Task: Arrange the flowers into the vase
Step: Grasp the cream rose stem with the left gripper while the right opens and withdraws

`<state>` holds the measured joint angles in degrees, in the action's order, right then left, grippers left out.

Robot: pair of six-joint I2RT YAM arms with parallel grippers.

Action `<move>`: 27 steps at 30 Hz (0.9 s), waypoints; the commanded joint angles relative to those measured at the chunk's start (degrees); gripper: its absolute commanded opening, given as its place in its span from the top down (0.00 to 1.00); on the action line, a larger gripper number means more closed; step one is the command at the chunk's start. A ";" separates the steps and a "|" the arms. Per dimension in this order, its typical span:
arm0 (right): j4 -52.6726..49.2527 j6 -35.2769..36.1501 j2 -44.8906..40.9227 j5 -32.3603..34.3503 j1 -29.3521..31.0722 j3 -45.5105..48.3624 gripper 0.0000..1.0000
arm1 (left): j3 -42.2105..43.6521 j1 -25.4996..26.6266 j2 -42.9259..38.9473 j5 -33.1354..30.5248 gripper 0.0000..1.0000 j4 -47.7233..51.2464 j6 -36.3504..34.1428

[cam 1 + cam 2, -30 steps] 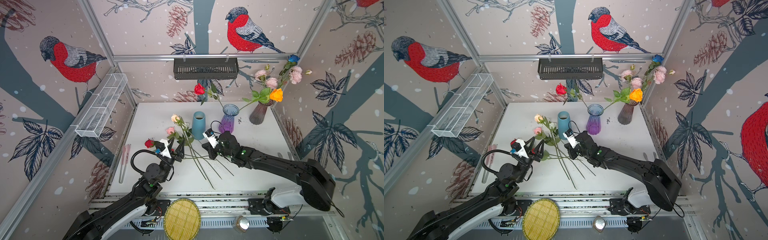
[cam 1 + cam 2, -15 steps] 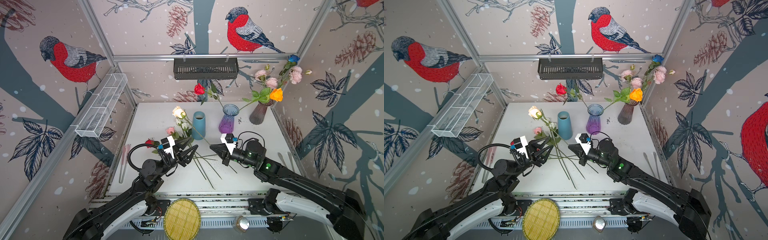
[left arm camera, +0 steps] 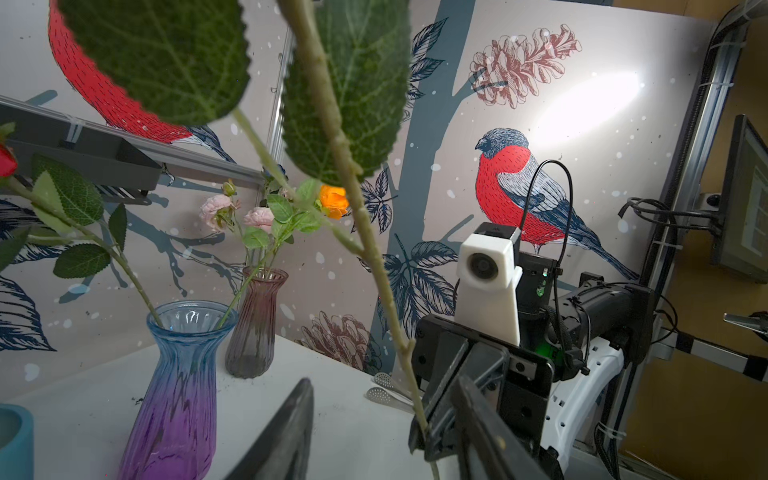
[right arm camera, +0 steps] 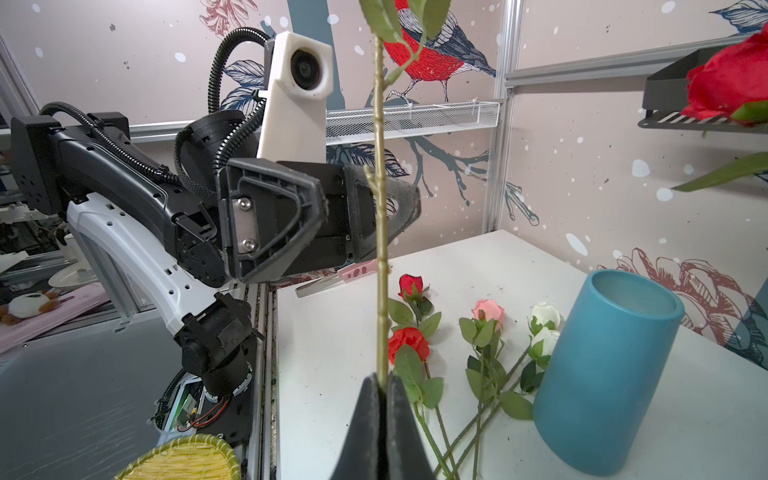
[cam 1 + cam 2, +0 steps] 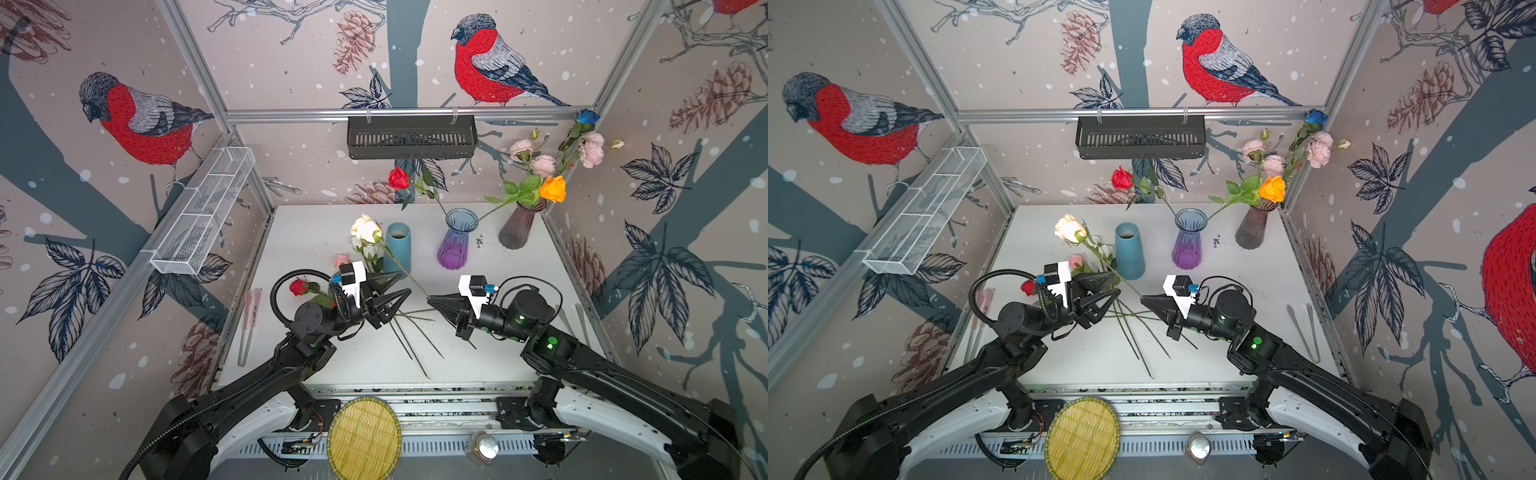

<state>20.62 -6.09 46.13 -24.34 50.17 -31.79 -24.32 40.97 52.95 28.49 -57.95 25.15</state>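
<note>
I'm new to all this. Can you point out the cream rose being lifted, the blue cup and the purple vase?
cream rose [image 5: 365, 227], top view, on its bloom.
blue cup [image 5: 398, 253], top view, on its side wall.
purple vase [image 5: 454, 249], top view, on its purple belly.

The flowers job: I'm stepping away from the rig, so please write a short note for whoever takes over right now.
Right gripper: shut on the stem of the cream rose, held up off the table.
Left gripper: jaws open around that same stem, not visibly clamped.
Done: red rose in the purple vase; pink, orange and blue blooms fill the brown vase.
Left: the cream rose, plus red, pink and white flowers lying on the table beside the empty blue vase.
</note>
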 commanded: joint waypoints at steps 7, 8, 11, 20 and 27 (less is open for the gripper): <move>3.75 -1.25 0.69 -2.22 0.14 0.13 0.98 | -4.08 0.77 3.58 7.76 0.55 -3.56 2.23; 3.73 -1.23 0.63 -2.25 0.11 0.19 0.98 | -4.39 0.93 3.65 7.66 0.59 -3.12 2.19; 3.69 -1.05 0.63 -2.14 0.07 0.41 0.98 | -5.42 1.11 4.08 7.54 0.81 -1.97 2.23; -0.07 2.87 -2.42 7.99 -0.33 2.67 0.28 | -12.12 1.11 3.30 1.29 1.00 12.10 -4.40; 2.89 -4.33 -10.69 37.70 -6.96 15.19 0.16 | -29.06 1.06 8.82 -6.88 1.00 25.51 -14.26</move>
<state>21.26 -5.43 37.43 0.03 45.21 -19.53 -48.95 42.04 59.72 26.35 -37.93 16.01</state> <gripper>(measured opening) 0.842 0.077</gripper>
